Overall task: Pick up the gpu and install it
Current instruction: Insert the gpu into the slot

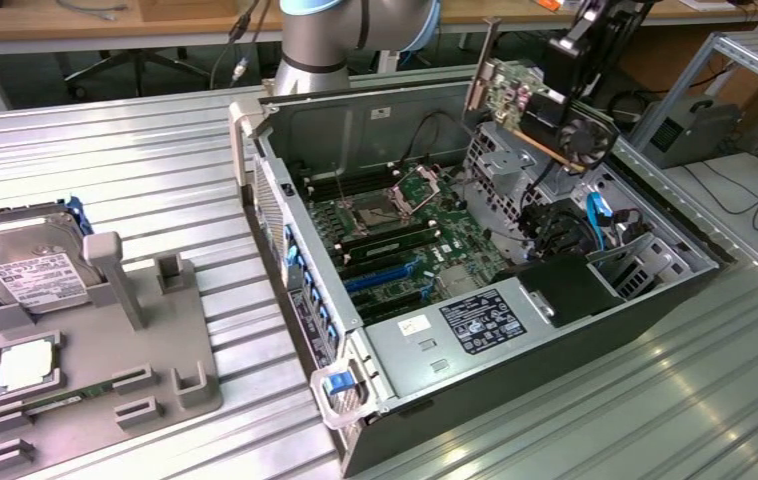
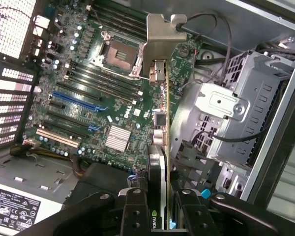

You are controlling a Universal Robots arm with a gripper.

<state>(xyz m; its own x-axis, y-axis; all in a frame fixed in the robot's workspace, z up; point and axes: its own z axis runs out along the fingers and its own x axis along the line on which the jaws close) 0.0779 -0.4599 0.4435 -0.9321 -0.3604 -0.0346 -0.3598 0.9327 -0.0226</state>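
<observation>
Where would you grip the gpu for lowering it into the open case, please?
Pinch the gpu across its two flat faces, at the upper edge away from the metal bracket, coming from above, as the gripper does now. The card is thin and held on edge, so this likely leaves its bracket and lower edge free.

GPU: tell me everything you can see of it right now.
The gpu hangs tilted above the open computer case, clamped edge-on in the gripper. It has a green circuit board face, a black fan and a silver metal bracket at the end away from the gripper. Only the gripper touches it, and it is not seated in any slot.
</observation>
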